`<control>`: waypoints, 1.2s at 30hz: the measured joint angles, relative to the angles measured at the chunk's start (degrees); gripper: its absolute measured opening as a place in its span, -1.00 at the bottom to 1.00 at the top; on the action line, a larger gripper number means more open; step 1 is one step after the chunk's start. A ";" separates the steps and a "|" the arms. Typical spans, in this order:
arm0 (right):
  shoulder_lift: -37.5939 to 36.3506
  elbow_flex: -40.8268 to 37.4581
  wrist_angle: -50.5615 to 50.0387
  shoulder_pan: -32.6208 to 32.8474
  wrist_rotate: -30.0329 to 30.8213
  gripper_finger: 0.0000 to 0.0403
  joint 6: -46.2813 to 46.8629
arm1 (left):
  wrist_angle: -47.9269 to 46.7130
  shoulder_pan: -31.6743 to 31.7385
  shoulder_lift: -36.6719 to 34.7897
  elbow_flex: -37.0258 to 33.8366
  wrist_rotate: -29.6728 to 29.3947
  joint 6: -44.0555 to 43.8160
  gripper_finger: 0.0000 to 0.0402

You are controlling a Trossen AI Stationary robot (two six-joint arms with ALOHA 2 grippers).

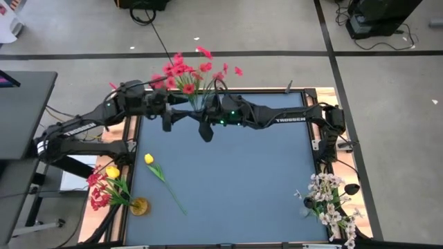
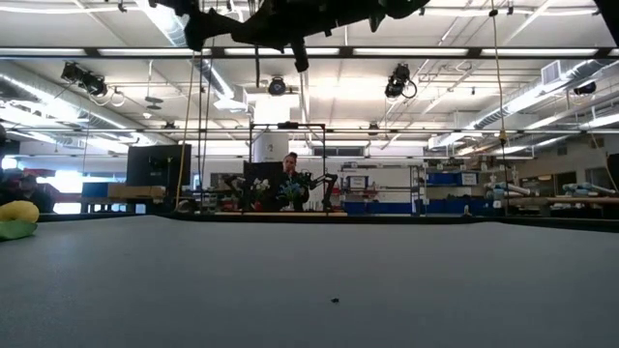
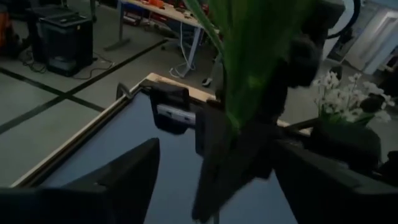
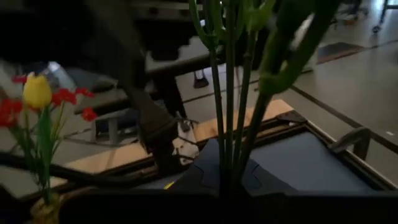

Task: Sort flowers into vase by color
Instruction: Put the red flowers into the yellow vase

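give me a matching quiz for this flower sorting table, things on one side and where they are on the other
Things:
1. red flower bunch
2. loose yellow tulip
3. white flowers
4. yellow vase

Places:
A. lying flat on the blue mat, left of centre
B. near right corner of the table
C. held up over the far edge by the right gripper, with the left gripper open beside it
D. near left corner, holding red flowers and a yellow tulip

Pairs: 1-C, 2-A, 3-B, 4-D
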 joint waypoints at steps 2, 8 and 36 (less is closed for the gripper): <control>0.02 0.00 -0.41 -0.23 -1.56 -0.97 -1.13 | 1.70 0.00 1.29 0.00 0.00 -0.18 0.60; 0.03 0.00 -1.53 -0.65 -3.42 -0.97 -4.03 | 6.77 0.00 4.35 0.00 0.33 -0.66 0.58; 0.11 0.00 -2.68 -2.04 -7.22 -0.97 -8.53 | 12.68 2.99 8.00 0.00 6.64 -2.24 -0.24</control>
